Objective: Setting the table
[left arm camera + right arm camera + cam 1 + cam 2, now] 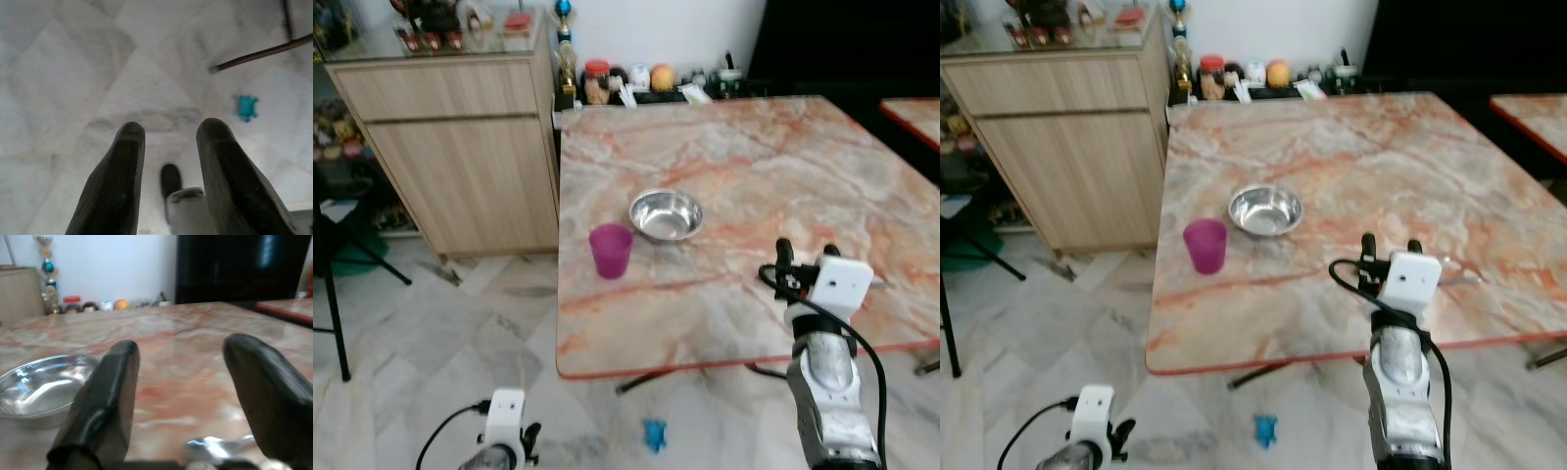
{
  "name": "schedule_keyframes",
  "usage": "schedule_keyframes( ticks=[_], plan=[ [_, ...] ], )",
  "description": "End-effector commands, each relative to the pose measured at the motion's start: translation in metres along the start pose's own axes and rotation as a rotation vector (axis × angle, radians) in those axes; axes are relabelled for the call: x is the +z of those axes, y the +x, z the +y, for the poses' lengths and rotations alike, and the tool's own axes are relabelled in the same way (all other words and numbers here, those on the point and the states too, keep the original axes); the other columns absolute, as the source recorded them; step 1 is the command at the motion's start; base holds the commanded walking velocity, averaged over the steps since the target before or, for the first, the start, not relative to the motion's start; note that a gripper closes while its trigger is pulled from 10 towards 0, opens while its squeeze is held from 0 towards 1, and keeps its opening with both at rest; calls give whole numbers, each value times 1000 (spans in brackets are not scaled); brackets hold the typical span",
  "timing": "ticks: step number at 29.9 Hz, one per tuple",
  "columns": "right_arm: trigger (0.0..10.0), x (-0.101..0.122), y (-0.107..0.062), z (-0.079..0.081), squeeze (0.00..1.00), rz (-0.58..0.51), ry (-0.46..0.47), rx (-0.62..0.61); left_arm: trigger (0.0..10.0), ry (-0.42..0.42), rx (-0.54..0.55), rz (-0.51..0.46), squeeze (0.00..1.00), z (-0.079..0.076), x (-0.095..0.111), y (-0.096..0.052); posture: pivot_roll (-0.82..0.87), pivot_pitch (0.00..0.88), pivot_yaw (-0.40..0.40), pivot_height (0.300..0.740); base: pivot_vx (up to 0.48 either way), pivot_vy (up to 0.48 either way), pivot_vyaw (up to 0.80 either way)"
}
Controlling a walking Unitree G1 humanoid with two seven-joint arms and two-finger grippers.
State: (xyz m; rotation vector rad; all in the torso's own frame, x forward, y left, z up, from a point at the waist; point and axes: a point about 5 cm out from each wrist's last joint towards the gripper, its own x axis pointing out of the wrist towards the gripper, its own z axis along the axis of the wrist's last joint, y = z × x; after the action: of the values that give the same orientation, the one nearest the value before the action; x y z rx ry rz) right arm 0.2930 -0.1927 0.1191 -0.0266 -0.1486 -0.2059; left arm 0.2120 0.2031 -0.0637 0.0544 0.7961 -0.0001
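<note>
**Table with bowl, cup and spoon; right gripper low over the near side**

Table (724,147): square top of pink-veined marble; its right edge is cut off by the head views.

Steel bowl (666,214): upright on the table, near the middle of its left half, nothing seen inside.

Purple cup (610,251): upright on the table, just beside the bowl on the near-left side, close to the table's left edge; the two stand apart.

Spoon (220,446): shiny metal lying on the table to the right of the bowl, below the right gripper; only its bowl end is made out in the right wrist view, blurred, the rest hidden by the fingers.

Right gripper (183,396): fingers spread wide, nothing between them, held low over the table's near side, to the right of the bowl. In the head views the white wrist housing covers most of it.

Left gripper (168,147): hangs idle beside the table, over pale floor tiles, fingers apart with nothing held.

Blue object (654,434): small, on the floor below the table's near edge; too small to identify.

Wooden cabinet (460,147): stands left of the table; items on top are blurred.

Jars and oddments (636,83): row beyond the table's far edge, indistinct.
</note>
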Motion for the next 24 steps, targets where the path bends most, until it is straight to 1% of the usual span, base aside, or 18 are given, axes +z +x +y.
schedule_keyframes(
  ticks=[1, 4, 7, 15, 18, 22, 23, 24],
  plan=[
    [10000, 1, 1, -3, 0, -4, -6, -3, 10000, -12, 2, 5, 0, -1, -1, 0, 44, 0, -14, 740, 319, 0, 0],
    [10000, 1, 1, -3, 0, -2, -7, 0, 10000, -12, 3, 4, 0, -2, -1, 0, 43, 0, -15, 740, 304, 0, 0],
    [10000, 2, 1, -3, 0, -2, -7, 3, 10000, -11, 3, 6, 0, -2, -1, 0, 44, 0, -16, 740, 0, 0, 0],
    [10000, 4, 3, -5, 0, -8, -10, 0, 10000, -9, 6, 9, 0, -2, -2, 0, 43, 0, -18, 740, 0, 0, 603],
    [10000, 4, 4, -7, 0, -5, -11, -4, 10000, -9, 6, 11, 0, -2, -2, 0, 42, 0, -17, 740, 0, 0, 0],
    [10000, 6, 9, -13, 0, 8, 74, -39, 10000, -8, 5, 12, 0, -2, -3, 0, 40, 0, -16, 740, 0, 0, 0],
    [10000, 8, 12, -15, 0, 12, 117, -51, 10000, -7, 4, 12, 0, -3, -3, 0, 40, 0, -16, 740, 0, 0, 0],
    [10000, 8, 12, -15, 0, 12, 117, -51, 10000, -7, 4, 12, 0, -3, -3, 0, 40, 0, -16, 740, 0, 0, 0]
  ],
)
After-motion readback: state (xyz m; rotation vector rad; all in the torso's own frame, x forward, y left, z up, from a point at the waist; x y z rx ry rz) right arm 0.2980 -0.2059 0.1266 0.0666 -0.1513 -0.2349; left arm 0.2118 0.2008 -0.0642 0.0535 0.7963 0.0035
